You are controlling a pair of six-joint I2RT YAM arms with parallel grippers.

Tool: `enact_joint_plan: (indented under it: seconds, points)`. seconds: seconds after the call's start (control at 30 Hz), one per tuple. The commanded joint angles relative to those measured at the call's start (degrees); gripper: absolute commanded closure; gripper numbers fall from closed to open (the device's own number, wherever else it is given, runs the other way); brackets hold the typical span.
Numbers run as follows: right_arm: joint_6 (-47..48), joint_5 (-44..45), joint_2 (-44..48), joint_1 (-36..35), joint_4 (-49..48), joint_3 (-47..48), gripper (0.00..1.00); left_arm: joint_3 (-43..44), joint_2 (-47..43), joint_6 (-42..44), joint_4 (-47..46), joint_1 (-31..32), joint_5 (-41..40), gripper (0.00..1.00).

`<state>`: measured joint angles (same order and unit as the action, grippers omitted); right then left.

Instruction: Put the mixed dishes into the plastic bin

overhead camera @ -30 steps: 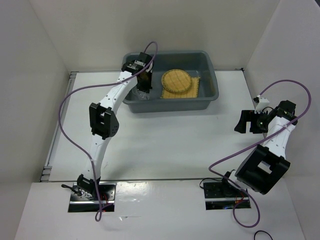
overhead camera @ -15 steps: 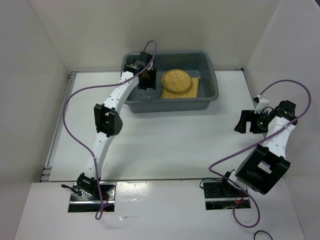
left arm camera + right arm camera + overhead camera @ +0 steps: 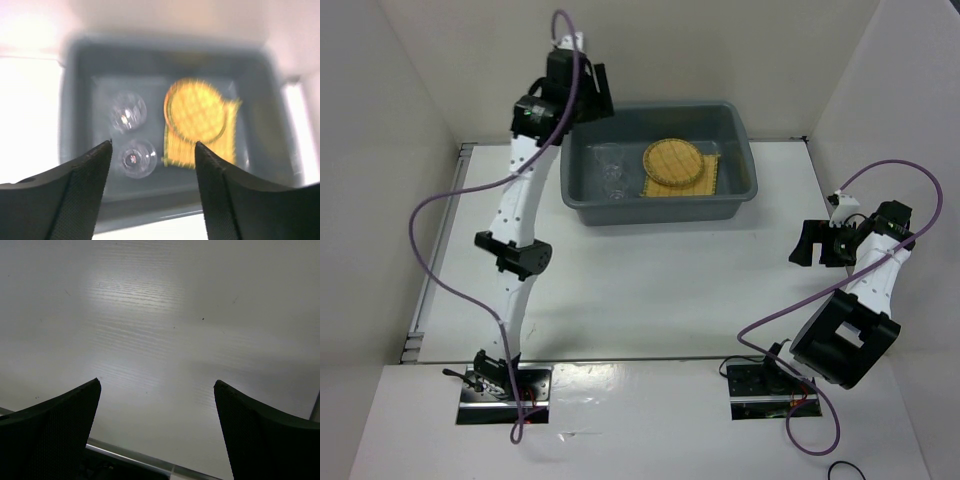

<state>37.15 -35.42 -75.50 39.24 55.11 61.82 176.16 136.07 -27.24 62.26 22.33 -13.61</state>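
1. Top external view: my left arm has swung up and back from the tub. The left gripper (image 3: 590,95) was clenched low inside the tub's left end a second ago and now hangs high above that end, jaws spread and empty in the left wrist view (image 3: 152,144). I read that as a drop just made.
2. The right gripper (image 3: 815,243) has not moved; it waits over bare table at the right, jaws wide with nothing between them (image 3: 157,382).
3. The large dark grey rectangular plastic bin (image 3: 650,208) sits at the far middle of the table and holds every dish I can find.
4. The square yellow woven mat (image 3: 712,178) lies flat in its right half.
5. The round yellow grid-patterned woven plate (image 3: 674,162) rests on top of that mat.
6. Two small clear transparent pieces (image 3: 128,111) (image 3: 136,158) sit side by side in the left half. I see no orange-brown disc, so the task looks finished or nearly so.
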Motion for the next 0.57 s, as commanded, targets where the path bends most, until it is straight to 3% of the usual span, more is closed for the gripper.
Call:
enact_joint_plan:
  seconds: [0.0,0.1,0.27,0.37,0.53]
  points:
    - [-0.1,-0.4,2.8,-0.2,-1.3,0.2,0.02,3.4,-11.3,0.5,1.1,-1.8,-5.9,0.27]
    - [-0.1,-0.4,2.8,-0.2,-1.3,0.2,0.02,3.4,-15.6,-1.0,5.2,-2.4,-14.6,0.31]
    - [-0.1,-0.4,2.3,-0.2,-1.3,0.2,0.02,3.4,-22.2,-5.8,12.2,2.4,-32.8,0.31]
    - [-0.1,0.2,1.8,-0.2,-1.3,0.2,0.02,1.5,-27.5,-5.8,11.1,3.0,-38.0,0.30]
    - [0.5,-0.4,2.3,-0.2,-1.2,0.2,0.02,2.8,-29.5,2.1,3.7,3.0,-39.0,0.00]
